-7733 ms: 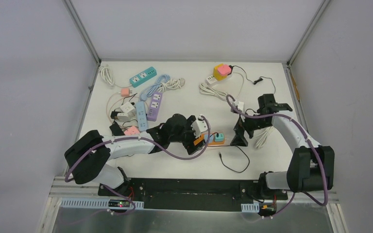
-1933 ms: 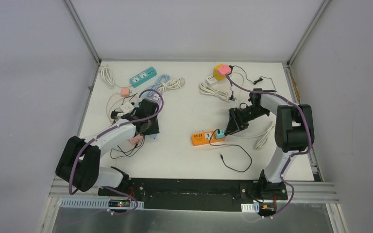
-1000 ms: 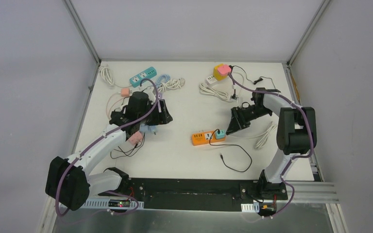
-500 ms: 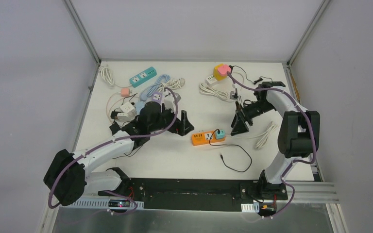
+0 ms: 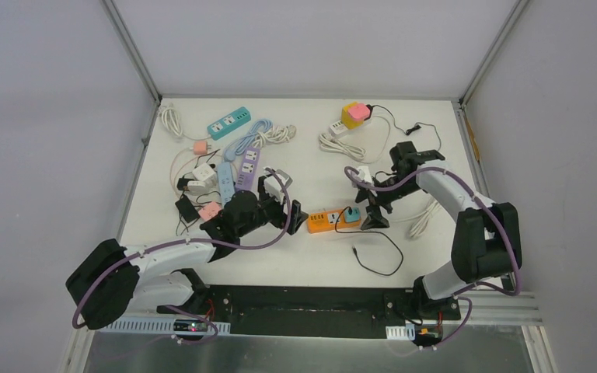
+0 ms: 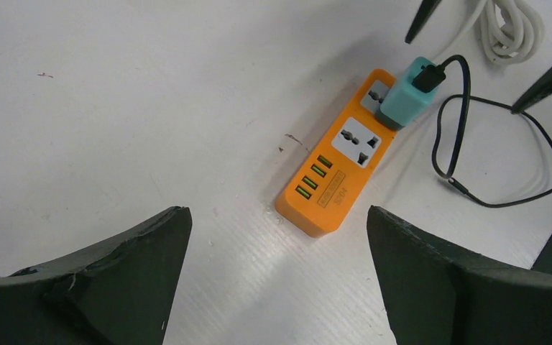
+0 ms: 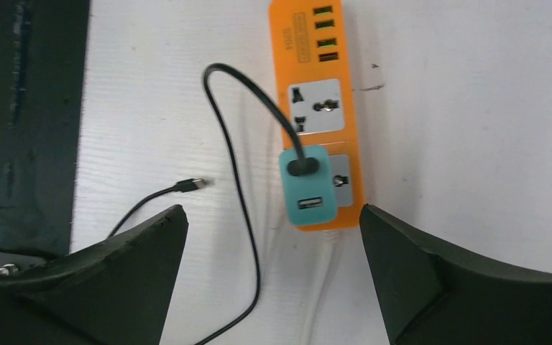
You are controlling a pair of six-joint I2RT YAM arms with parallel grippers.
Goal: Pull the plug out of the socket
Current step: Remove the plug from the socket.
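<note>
Two lines of small dark print sit on the orange strip (image 6: 309, 212) beside its row of USB ports, but they are too fine to read in either wrist view, and no brand can be made out on any other part.

The plug (image 6: 410, 97) is a teal block with rounded corners. It is seated in the white outlet at the end of the strip where a white cord leaves. One USB port shows on its face, and a black cable (image 6: 461, 108) enters its top, loops over the white desk (image 5: 311, 155) and ends in a small loose connector. The second white outlet next to it is bare, and the four USB ports show green inside.

From above, the strip lies flat toward the front middle of the desk, between the two arms. The left pincer (image 6: 277, 215) has its fingers wide apart, holds nothing, and hangs over the USB end. The right pincer (image 7: 273, 212) is likewise spread wide and unladen above the plug end, touching neither plug nor strip.
</note>
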